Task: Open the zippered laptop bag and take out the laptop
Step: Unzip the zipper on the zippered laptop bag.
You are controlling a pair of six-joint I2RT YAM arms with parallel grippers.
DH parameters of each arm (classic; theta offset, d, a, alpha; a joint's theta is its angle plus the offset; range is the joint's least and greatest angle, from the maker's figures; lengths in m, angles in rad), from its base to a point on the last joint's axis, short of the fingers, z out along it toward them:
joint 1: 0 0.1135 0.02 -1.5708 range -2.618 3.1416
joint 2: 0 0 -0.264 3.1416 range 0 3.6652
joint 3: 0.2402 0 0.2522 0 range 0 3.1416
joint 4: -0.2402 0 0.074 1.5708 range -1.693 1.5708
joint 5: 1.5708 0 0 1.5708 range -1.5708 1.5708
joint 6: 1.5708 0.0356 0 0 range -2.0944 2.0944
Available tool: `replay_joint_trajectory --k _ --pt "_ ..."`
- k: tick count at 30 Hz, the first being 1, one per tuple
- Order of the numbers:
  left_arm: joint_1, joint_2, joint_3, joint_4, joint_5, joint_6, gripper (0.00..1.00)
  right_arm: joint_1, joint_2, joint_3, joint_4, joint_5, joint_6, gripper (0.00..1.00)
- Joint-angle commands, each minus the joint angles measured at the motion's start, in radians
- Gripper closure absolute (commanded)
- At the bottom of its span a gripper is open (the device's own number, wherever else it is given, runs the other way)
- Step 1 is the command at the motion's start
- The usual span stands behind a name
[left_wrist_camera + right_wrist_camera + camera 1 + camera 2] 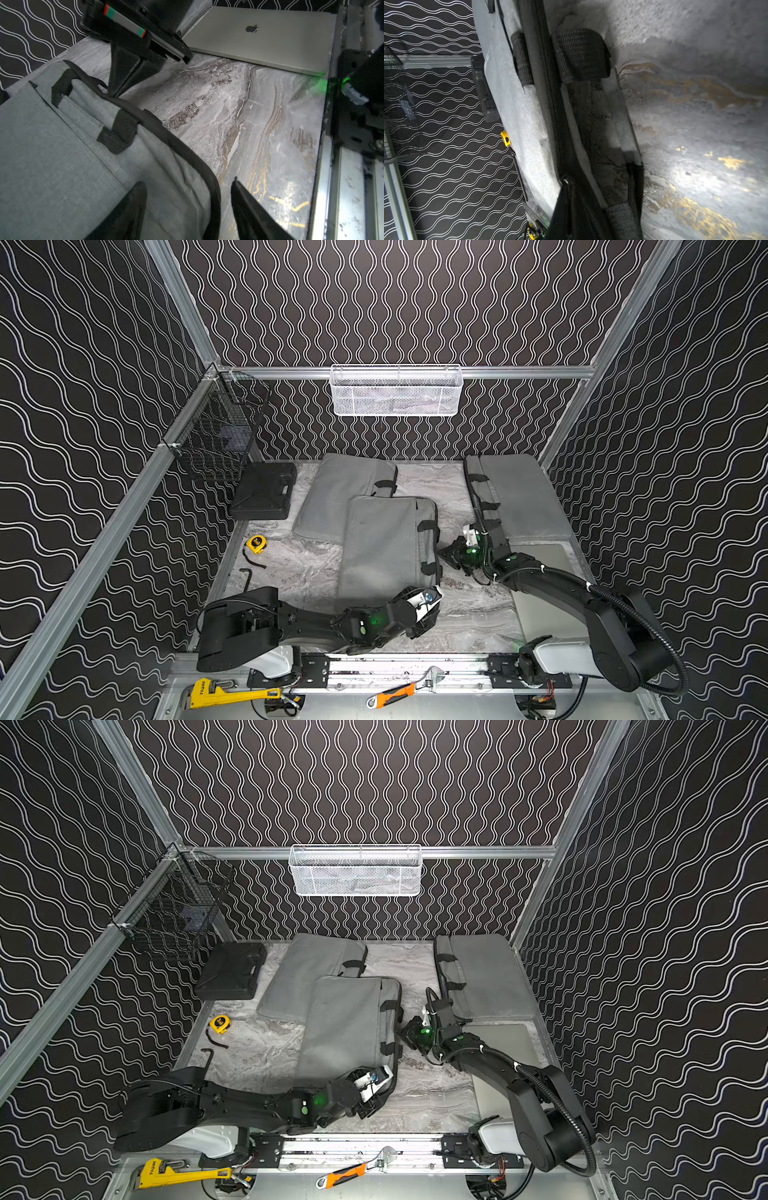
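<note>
Grey fabric laptop bag with black handles and a black zip edge point(384, 547) lies flat in the middle of the marbled grey worktop point(299, 568). Its far end lies over a second grey bag point(336, 493), and a third grey bag point(515, 497) lies at the rear right. None of the three shows its inside, and I cannot tell whether the front bag's zip is undone. A closed silver laptop with a dark apple logo point(259, 37) lies bare on the worktop at the right, outside every bag. In both top views the right arm point(561, 597) covers much of it.

Left fingers point(128, 212) stand spread at the front bag's near corner. One is over the fabric and the other over the worktop, with the black edge between them unclamped. Right fingers point(448, 558) are pressed together at the handle side of the same bag. The right wrist view shows their tips against the zip line beside a small metal ring point(565, 181), but it is too dark to tell whether they pinch it.

White mesh basket point(395, 391) hangs on the rear rail point(519, 372) with something pale in it, unclear through the mesh. A black wire basket point(216, 435) on the left rail point(124, 506) holds a dark flat object that is hard to identify. A shut black plastic case point(264, 495) sits on the worktop below it, contents hidden.
</note>
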Motion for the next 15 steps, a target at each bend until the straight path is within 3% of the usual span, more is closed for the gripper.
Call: replay_joint_trajectory --k 1,8,11,13,15 --pt "0.014 0.025 0.076 -0.118 -0.052 -0.076 0.31 0.026 -0.02 -0.01 0.072 -0.019 0.034 1.0" --pt "0.047 0.123 0.152 -0.193 -0.058 -0.16 0.31 0.036 -0.054 -0.005 0.039 -0.004 0.014 1.0" --pt "0.048 0.13 0.155 -0.214 -0.059 -0.17 0.37 0.037 -0.071 -0.004 0.019 0.005 0.0 1.0" --pt "0.048 0.122 0.145 -0.208 -0.05 -0.166 0.51 0.036 -0.078 -0.007 0.012 0.013 -0.006 1.0" --pt "0.048 0.107 0.13 -0.201 -0.043 -0.163 0.72 0.036 -0.083 -0.011 0.006 0.022 -0.01 1.0"
